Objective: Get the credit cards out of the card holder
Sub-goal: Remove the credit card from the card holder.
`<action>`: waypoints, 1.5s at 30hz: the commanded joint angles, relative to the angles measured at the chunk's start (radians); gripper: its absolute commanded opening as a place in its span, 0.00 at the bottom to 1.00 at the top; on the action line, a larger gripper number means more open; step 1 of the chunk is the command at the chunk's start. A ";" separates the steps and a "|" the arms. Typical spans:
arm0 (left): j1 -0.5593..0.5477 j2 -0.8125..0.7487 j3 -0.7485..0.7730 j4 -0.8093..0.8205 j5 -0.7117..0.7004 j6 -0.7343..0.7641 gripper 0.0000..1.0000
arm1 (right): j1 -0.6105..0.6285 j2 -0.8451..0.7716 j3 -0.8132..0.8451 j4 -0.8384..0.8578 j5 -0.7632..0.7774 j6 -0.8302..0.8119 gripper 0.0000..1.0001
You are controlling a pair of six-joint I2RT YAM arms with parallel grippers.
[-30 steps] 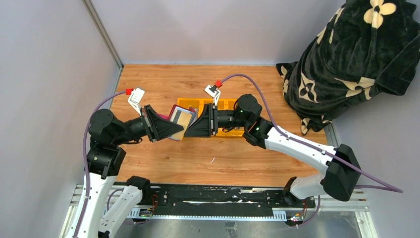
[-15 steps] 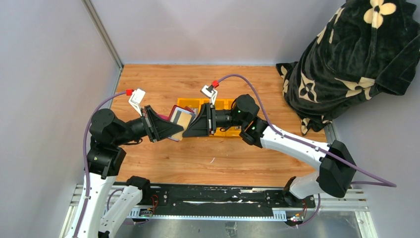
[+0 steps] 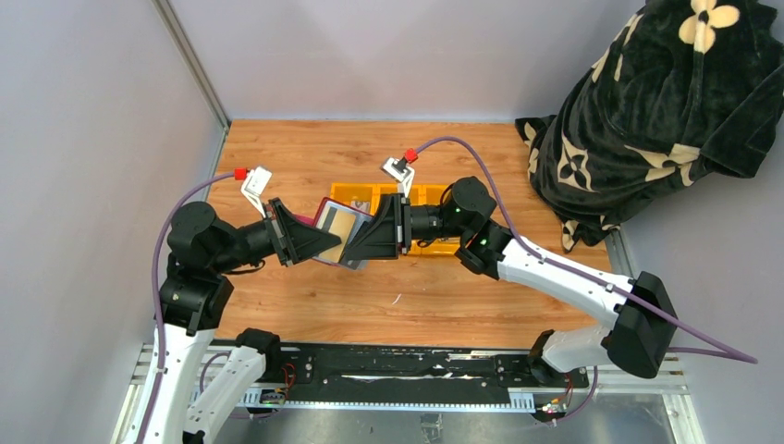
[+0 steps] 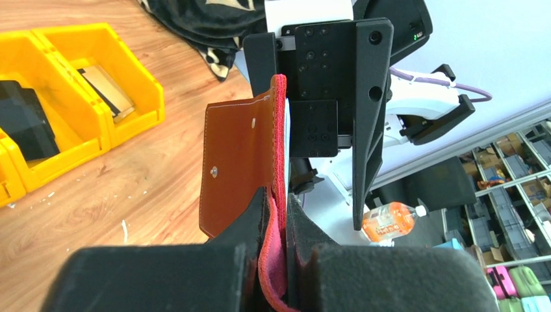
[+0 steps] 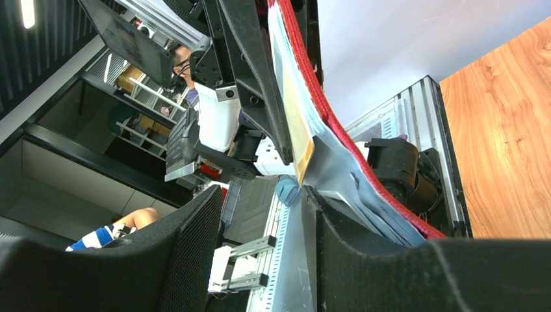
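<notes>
My left gripper is shut on the maroon card holder and holds it open above the table. In the left wrist view the jaws pinch its red edge, and its brown tab flap stands up. A tan-gold card sits in the holder's grey sleeves. My right gripper faces the holder, open. In the right wrist view nothing lies between its jaws. The tan-gold card's corner and a grey sleeve touch the right finger.
A yellow three-compartment tray stands behind the grippers. The left wrist view shows a dark card and a tan card lying in it. A black flowered blanket is heaped at the back right. Grey walls close in the left and back.
My right gripper pushed left toward the holder, then drew back right a little. A grey sleeve now fans out below the holder. My left gripper has kept its hold.
</notes>
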 commanded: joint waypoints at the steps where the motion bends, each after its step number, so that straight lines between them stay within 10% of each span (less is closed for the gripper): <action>1: 0.004 -0.004 0.035 -0.020 0.015 0.012 0.00 | 0.009 -0.010 0.025 0.006 0.022 -0.018 0.52; 15: 0.004 -0.023 0.014 0.006 0.018 -0.029 0.00 | 0.035 0.032 0.067 -0.055 0.124 -0.038 0.50; 31: 0.010 -0.030 -0.001 0.076 0.063 -0.148 0.39 | 0.049 0.054 -0.008 0.153 0.151 0.075 0.02; 45: 0.038 -0.025 0.005 0.138 0.068 -0.228 0.21 | 0.048 0.004 -0.093 0.151 0.170 0.068 0.00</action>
